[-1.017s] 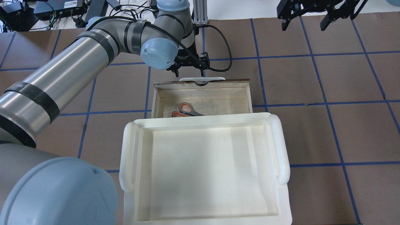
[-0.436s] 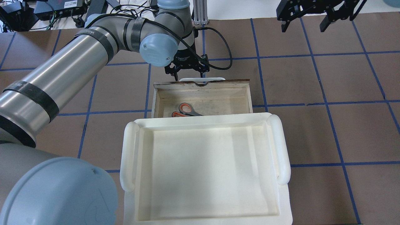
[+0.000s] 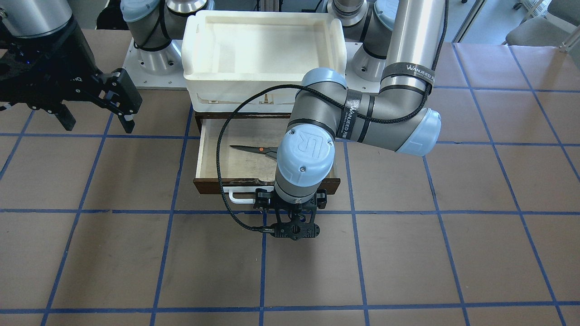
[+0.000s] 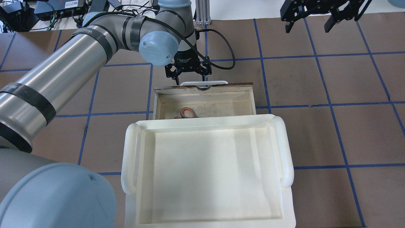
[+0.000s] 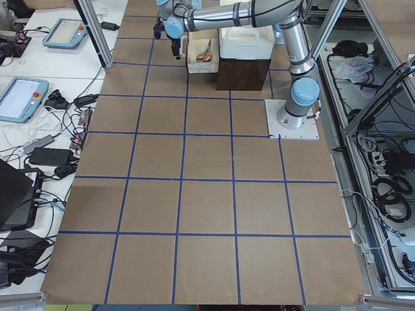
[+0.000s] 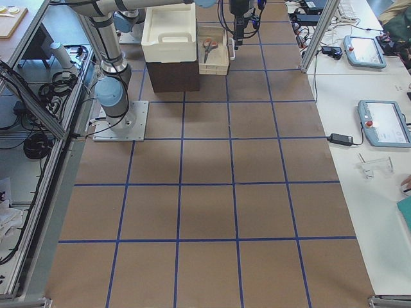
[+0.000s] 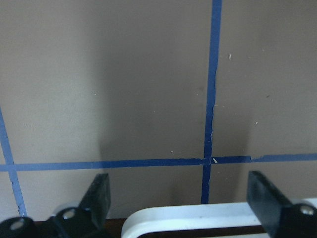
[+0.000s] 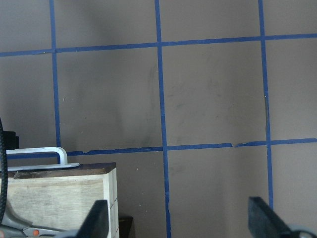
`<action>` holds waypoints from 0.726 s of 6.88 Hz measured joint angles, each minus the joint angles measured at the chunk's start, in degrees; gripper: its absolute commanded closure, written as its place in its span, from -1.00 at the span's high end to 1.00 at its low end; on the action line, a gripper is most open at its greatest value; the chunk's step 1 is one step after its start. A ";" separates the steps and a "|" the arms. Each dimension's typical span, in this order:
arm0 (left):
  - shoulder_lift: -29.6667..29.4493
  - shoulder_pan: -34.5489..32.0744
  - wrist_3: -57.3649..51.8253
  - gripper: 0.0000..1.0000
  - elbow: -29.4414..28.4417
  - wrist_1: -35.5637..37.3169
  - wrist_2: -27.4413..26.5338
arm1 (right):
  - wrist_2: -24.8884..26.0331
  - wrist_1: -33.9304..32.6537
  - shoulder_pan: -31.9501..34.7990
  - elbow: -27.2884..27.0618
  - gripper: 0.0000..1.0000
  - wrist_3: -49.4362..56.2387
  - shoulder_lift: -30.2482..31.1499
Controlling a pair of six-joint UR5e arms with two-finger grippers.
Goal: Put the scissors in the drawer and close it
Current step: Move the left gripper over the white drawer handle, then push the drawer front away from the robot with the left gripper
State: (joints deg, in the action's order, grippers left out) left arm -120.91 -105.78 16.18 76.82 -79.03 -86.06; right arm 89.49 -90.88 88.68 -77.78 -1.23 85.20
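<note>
In the overhead view only one orange-lined loop of the scissors (image 4: 186, 112) shows — the rest lies under the tray's (image 4: 202, 121) far rim. From the front, the left arm (image 3: 306, 154) covers their handles and much of the drawer handle (image 3: 238, 195). The right wrist view cuts the scissors off at its bottom edge — in both side views they are small but show whole.

Drawer (image 4: 221, 107) front half open from above, white tray (image 4: 205, 122) roofs its rear, left gripper (image 4: 188, 75) crowds its handle (image 4: 204, 82).
</note>
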 measured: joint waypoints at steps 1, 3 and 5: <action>0.28 0.02 0.05 1.00 0.00 -0.56 0.20 | 0.01 -0.05 -0.03 0.00 1.00 0.14 0.01; 0.81 -0.01 0.08 1.00 0.01 -2.46 0.42 | 0.06 -0.19 -0.15 -0.01 1.00 0.48 0.04; 1.40 -0.01 0.12 1.00 0.24 -5.15 0.50 | 0.07 -0.41 -0.17 0.00 1.00 0.55 0.04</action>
State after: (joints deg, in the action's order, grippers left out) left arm -119.51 -105.79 16.30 77.05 -84.17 -85.56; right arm 89.56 -91.29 88.51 -77.78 -0.68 85.23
